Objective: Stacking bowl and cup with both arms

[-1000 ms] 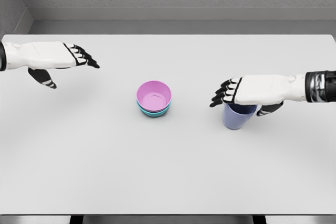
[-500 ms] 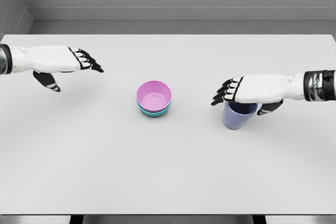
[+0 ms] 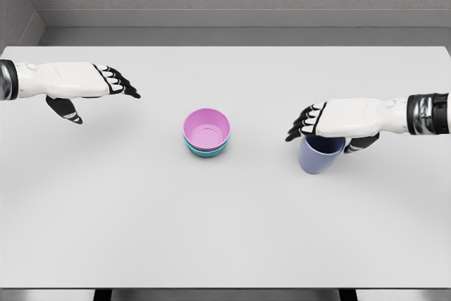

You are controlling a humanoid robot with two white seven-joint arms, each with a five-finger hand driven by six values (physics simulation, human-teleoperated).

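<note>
Right hand: The right hand hangs palm-down over the blue cup, fingers stretched left past the rim, thumb dropped at the cup's right side. It covers the far part of the cup mouth. Whether the palm or thumb touches the cup cannot be told; no closed grasp shows, and the fingers read as loosely spread.

Blue cup: Upright on the white table, right of centre, well apart from the bowls.

Bowls: A pink bowl sits nested in a teal bowl at the table's middle, mouth up, with nothing inside.

Left hand: The left hand hovers at the far left, fingers extended and holding nothing, well apart from the bowls.

Stage, as judged: Bowls appear already stacked; the cup is not yet moved.

Risk one: With the fingers overshooting the rim and only the thumb alongside, a closing grip may catch just one wall and tip the cup toward the bowls.

Risk two: A palm pressing down on the rim could skid the light cup across the smooth tabletop.

Risk three: A shallow hold may let the cup slip during the carry leftward, or land it on the pink rim instead of inside, knocking the nested pair askew.

Risk four: The left hand stands too far off to steady the bowls.
</note>
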